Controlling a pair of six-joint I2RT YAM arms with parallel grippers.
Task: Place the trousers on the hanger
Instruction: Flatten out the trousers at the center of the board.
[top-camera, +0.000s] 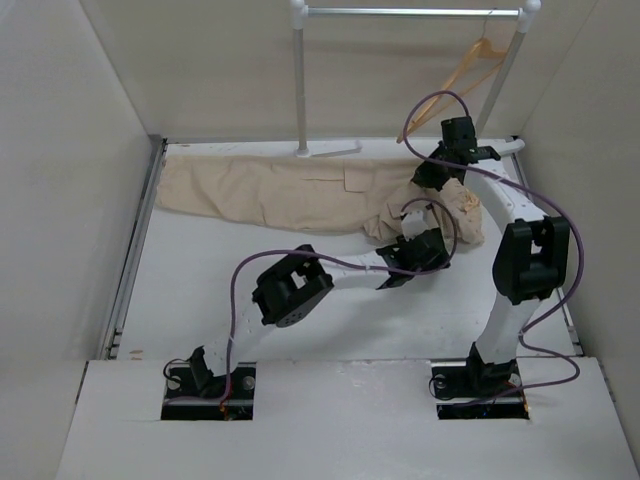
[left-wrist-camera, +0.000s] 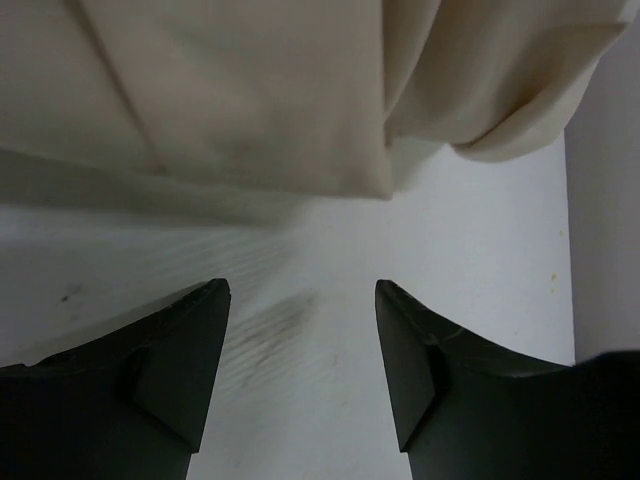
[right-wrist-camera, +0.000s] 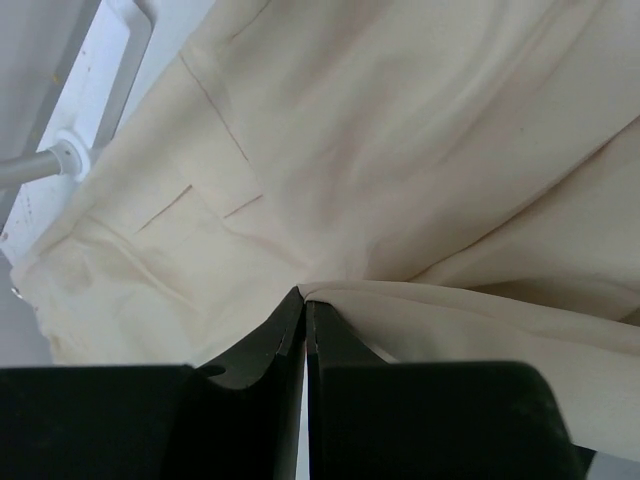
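Note:
The beige trousers lie stretched across the back of the table, legs to the left and a bunched end at the right. My right gripper is down on that bunched end and shut on a fold of the trousers, the cloth pinched at its tips. My left gripper is just in front of the bunch. It stands open over bare table, with the trousers' edge a short way ahead and nothing between its fingers. The orange wooden hanger hangs from the rail at the back right.
A white and metal garment rail spans the back, its left post standing on a foot just behind the trousers. That foot shows at the left of the right wrist view. Walls enclose the table on the left, back and right.

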